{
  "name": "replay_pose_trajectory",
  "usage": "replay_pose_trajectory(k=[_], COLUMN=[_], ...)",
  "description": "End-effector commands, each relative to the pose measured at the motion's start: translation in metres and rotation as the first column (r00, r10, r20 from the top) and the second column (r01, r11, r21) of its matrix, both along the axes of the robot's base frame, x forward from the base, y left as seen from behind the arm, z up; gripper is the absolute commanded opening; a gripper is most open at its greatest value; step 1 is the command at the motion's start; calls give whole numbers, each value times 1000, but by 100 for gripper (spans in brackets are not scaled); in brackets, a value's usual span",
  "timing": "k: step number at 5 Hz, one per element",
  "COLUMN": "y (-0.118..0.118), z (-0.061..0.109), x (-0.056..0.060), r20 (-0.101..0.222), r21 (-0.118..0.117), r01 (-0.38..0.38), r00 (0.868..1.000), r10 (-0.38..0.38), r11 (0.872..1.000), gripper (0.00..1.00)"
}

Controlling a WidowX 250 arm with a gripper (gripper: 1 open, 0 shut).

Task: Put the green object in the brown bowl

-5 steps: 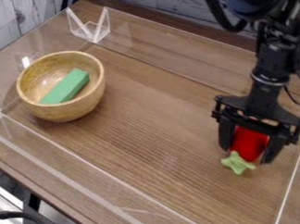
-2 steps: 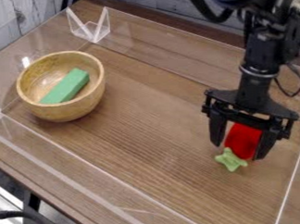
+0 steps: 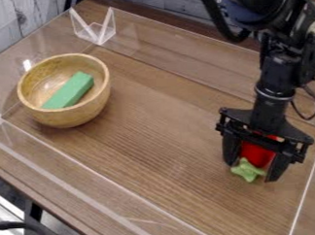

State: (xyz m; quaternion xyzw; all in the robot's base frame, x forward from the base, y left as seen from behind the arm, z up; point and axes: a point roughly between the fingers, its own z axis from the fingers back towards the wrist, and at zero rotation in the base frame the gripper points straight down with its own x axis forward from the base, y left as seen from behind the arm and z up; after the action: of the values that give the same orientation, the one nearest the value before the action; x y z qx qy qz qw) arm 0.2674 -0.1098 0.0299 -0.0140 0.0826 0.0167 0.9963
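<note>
Since the green block [image 3: 72,89] was seen inside the tan wooden bowl [image 3: 65,115] at the left of the frame, the placement asked for could be judged done. The block was tilted on a diagonal, its upper end near the bowl's far wall; no part of it was seen hanging over the rim. The bowl was upright on the wooden table [image 3: 154,139].

The black gripper [image 3: 264,145] was placed low at the lower right, well apart from the bowl, with its fingers spread around a red strawberry-like toy [image 3: 259,155]. Green leaves [image 3: 248,172] were visible at the toy's near end, by the table surface. Whether the toy was gripped or only straddled could not be told: the contact was hidden by the fingers.

Nothing further was judged to be needed for the block. The toy was not named in the task, so a clean release and a lift straight up would be advised, with the bowl left alone. Main risk: the toy being dragged or tipped if it was pinched. A white wire-like stand [image 3: 96,24] at the upper left was not involved.
</note>
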Motion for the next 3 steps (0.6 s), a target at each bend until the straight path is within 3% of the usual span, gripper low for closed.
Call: replay_pose_trajectory(k=[1, 2, 3], y=[2, 8, 19], z=[25, 40, 67], x=[9, 13, 11], r20=[57, 79, 119], r21=[-11, -11, -23], r01=[-34, -70, -90], r00=[998, 994, 989], r10=[35, 71, 92], r11=[999, 997, 996], gripper=[100, 100, 100])
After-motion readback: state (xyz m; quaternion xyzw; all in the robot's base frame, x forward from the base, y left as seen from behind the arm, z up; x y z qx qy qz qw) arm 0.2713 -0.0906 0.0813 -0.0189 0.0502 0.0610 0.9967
